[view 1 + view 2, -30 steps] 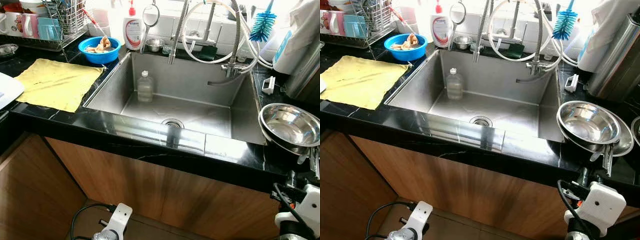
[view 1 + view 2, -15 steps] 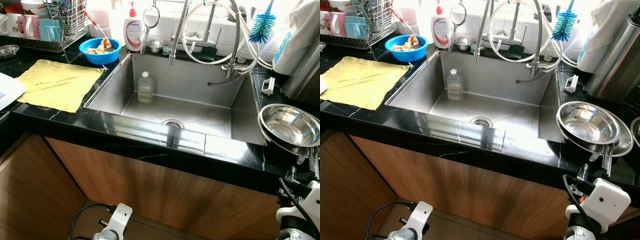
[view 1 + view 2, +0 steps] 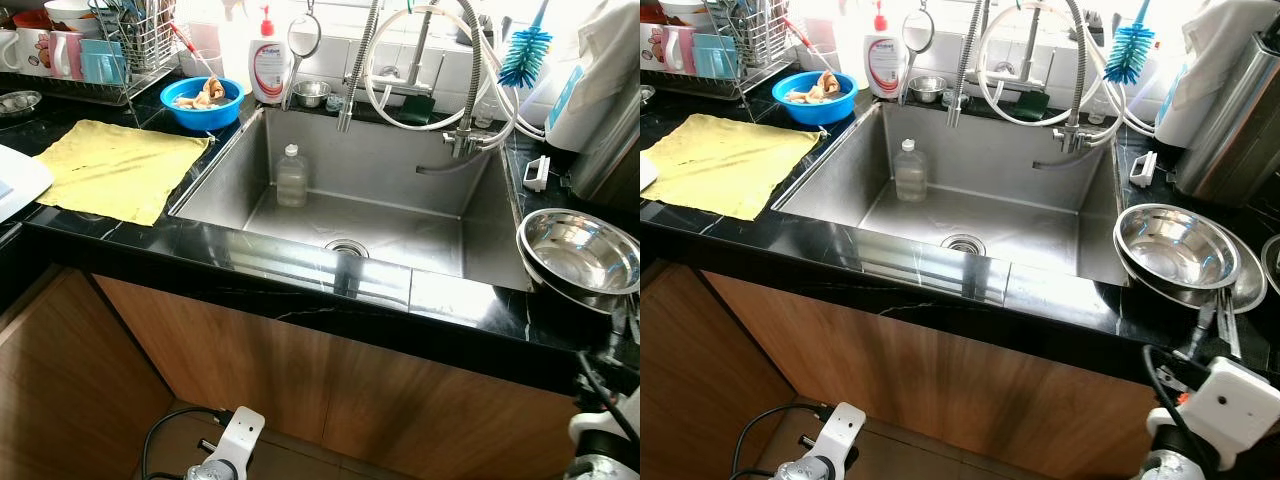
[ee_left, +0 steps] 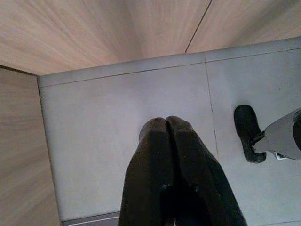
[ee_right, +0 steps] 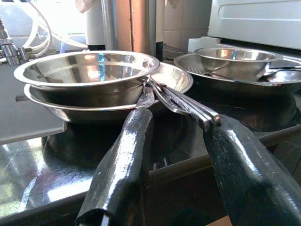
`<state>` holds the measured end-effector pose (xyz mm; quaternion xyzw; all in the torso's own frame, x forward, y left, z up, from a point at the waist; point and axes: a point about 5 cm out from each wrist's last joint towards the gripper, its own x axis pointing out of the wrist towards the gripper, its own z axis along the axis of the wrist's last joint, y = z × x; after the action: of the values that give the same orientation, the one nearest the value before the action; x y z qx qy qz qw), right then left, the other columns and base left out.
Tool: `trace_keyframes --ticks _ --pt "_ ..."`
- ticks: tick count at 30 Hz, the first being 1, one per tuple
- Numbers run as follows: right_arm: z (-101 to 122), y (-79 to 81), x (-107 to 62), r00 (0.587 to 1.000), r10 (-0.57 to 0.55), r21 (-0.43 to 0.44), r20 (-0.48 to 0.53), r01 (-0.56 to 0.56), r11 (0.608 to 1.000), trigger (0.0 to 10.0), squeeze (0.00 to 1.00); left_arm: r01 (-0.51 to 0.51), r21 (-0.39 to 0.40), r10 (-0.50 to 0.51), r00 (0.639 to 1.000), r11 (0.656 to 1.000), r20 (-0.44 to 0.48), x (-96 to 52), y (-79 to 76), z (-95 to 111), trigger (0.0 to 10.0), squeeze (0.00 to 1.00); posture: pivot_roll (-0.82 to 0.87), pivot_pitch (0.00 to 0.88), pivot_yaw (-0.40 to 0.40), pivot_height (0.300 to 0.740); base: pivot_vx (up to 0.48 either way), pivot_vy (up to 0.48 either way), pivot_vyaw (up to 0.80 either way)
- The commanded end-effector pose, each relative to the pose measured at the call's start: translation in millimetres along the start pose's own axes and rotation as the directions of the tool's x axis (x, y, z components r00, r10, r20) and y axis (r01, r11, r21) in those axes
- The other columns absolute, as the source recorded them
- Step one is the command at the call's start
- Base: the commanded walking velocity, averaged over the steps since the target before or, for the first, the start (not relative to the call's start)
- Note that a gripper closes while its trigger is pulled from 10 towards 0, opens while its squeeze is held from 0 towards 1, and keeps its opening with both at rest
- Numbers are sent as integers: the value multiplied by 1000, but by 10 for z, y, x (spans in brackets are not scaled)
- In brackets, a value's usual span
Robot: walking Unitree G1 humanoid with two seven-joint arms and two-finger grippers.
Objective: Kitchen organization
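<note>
— Since a second ago the right arm has shifted slightly rightward at the bottom right of the head views; the things on the table have kept their places.

— And the right claw (image 5: 176,155)?

— Open, fingers (image 5: 123,165) spread just above the table edge, in front of the stacked steel bowls (image 3: 1175,250) at the right of the frame. Thin metal utensils (image 5: 181,101) lean out of the lower bowl, their handles poking between the fingers; whether they touch, I cannot tell.

— What is in the containers?

— The top steel bowl looks empty. Behind it sits a second pair of bowls (image 5: 237,63) with cutlery in them. The sink (image 3: 375,225), mid-frame, holds a clear plastic bottle (image 3: 291,176) standing upright near its back left corner. The blue bowl (image 3: 202,99) at upper left has pale scraps in it. A dish rack (image 3: 95,55) holds mugs.

— Anything else around?

— A yellow cloth (image 3: 115,168) lies flat at left; a soap bottle (image 3: 268,62) and a blue brush (image 3: 525,50) stand along the back.

— The left claw (image 4: 165,123)?

— Closed, hanging over grey floor tiles (image 4: 94,141).
</note>
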<state>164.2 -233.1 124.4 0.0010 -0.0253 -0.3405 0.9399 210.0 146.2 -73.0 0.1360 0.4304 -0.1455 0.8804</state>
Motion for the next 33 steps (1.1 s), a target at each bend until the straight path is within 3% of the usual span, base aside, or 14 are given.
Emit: trace_keyframes --ticks 1,9,18,33 --pt "77 33 5 999 -31 52 20 30 998 10000 0 9 1 -9 1000 1000 -11 -4 -16 -34 10000 0 -42 25 -48 740 0 0 0" --pt "48 33 16 999 -43 54 3 43 998 10000 0 4 2 -4 1000 1000 -11 -3 -11 -28 10000 0 -38 29 -47 740 0 0 0" --pt "225 25 108 996 -28 67 88 22 998 10000 0 4 5 -4 1000 1000 -11 -3 -11 -27 10000 0 -40 32 -47 740 0 0 0" --pt "255 25 145 995 -29 68 97 23 997 10000 0 3 7 -3 1000 1000 -10 -2 -11 -23 10000 0 -38 33 -47 740 0 0 0"
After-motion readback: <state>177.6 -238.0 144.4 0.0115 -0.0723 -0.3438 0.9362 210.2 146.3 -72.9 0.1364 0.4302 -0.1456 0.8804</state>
